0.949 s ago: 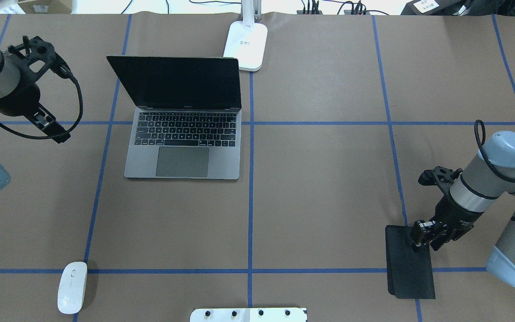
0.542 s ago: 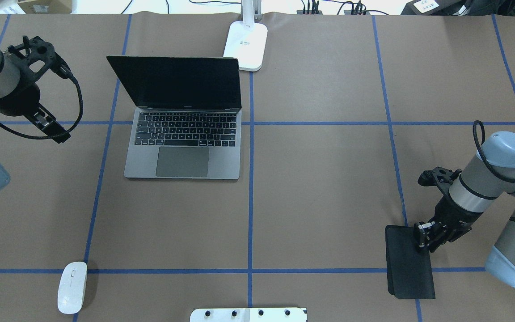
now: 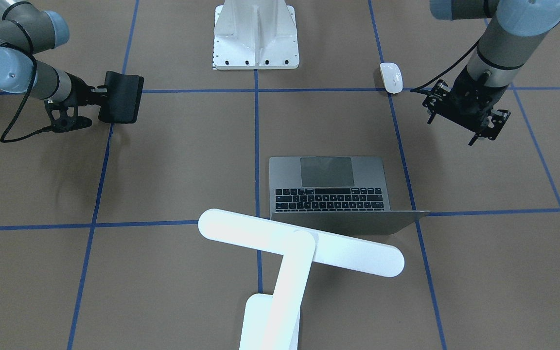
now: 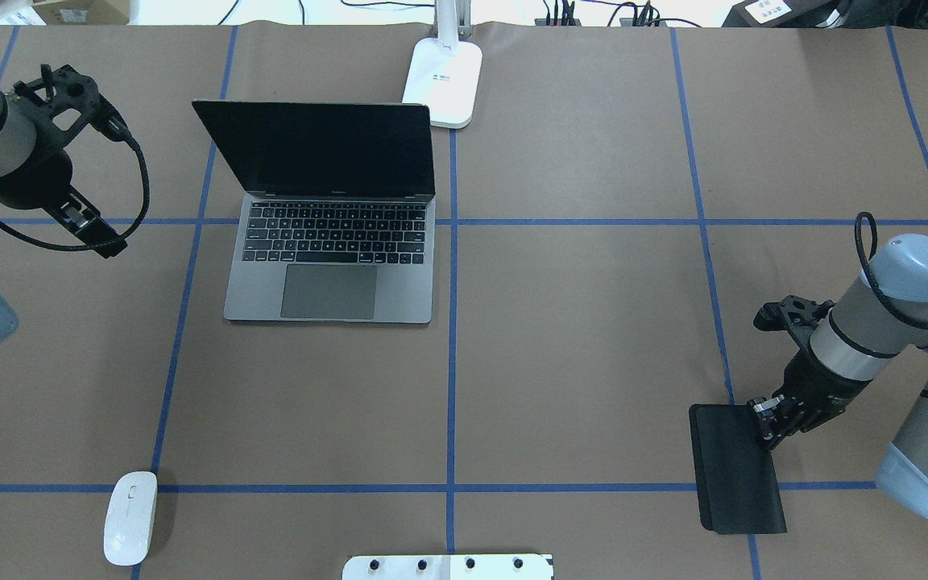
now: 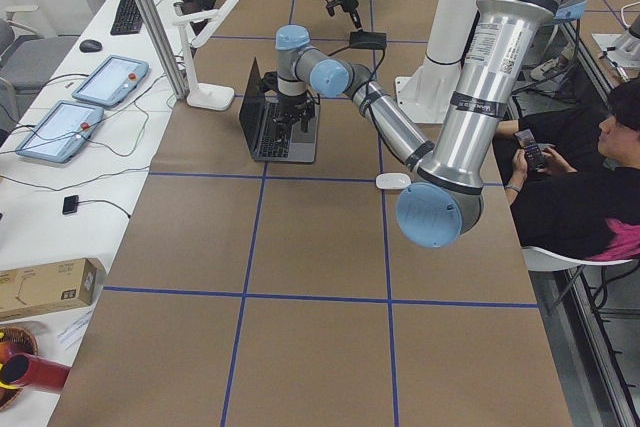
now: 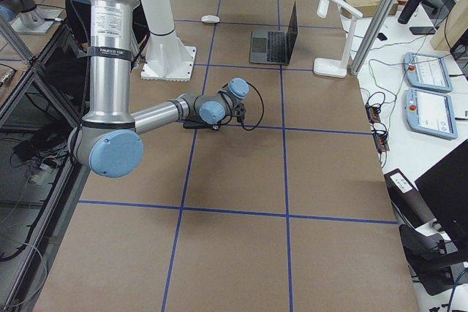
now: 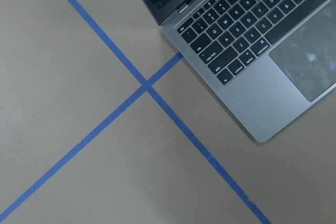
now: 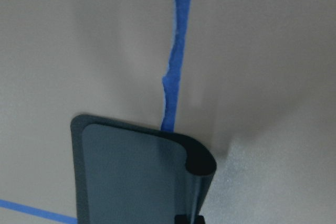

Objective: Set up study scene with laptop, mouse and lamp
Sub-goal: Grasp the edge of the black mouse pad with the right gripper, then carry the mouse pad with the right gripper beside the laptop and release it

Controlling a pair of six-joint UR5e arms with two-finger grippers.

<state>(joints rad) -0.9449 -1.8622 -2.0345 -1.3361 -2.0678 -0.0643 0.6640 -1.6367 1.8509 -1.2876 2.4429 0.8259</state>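
Observation:
The grey laptop (image 4: pixel 331 274) stands open at the back left, screen dark; its keyboard corner shows in the left wrist view (image 7: pixel 262 51). The white mouse (image 4: pixel 130 517) lies at the near left on a blue tape line. The white lamp stands behind the laptop; only its base (image 4: pixel 444 80) shows from overhead, while the front view shows its bar head (image 3: pixel 299 242). My right gripper (image 4: pixel 764 427) is shut on the edge of the black mouse pad (image 4: pixel 734 483), whose gripped corner curls up (image 8: pixel 199 161). My left gripper (image 4: pixel 92 231) hovers left of the laptop and looks open and empty.
A white ribbed pedestal (image 3: pixel 255 34) with bolt holes stands at the robot's edge of the table, centre. Blue tape lines (image 4: pixel 452 354) divide the brown table into squares. Cables and control tablets (image 5: pixel 110 77) lie beyond the far edge, behind the lamp.
My right gripper has closed on the mouse pad's edge and the pad has shifted slightly left. The left arm, laptop, mouse and lamp have not moved.

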